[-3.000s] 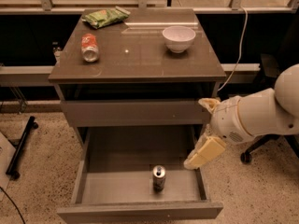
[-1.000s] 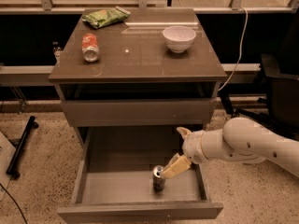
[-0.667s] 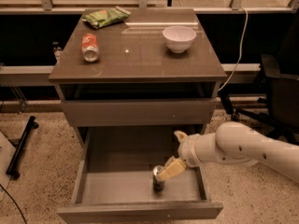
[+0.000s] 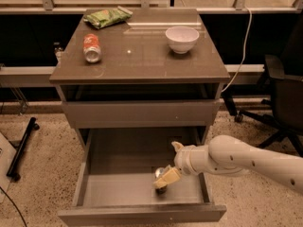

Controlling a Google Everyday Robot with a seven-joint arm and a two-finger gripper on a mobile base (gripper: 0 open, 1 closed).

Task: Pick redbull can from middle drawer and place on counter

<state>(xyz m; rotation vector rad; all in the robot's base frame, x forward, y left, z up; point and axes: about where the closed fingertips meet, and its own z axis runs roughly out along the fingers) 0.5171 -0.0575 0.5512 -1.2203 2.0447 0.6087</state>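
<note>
The middle drawer (image 4: 94, 193) is pulled open at the bottom of the cabinet. The redbull can (image 4: 159, 173) stands upright on the drawer floor, right of centre, mostly hidden by my gripper. My gripper (image 4: 165, 178) reaches in from the right on a white arm and sits right at the can, its cream fingers (image 4: 169, 178) around the can's body. The counter (image 4: 142, 51) is the glossy brown top above.
On the counter lie a red soda can (image 4: 91, 47) on its side at the left, a green snack bag (image 4: 107, 17) at the back left and a white bowl (image 4: 182, 39) at the back right. A black office chair (image 4: 284, 98) stands to the right. A shallower closed drawer front (image 4: 139, 113) is above.
My arm has come down from above the drawer's right side and moved left into the drawer, bringing the gripper onto the can. The can has stayed in place.
</note>
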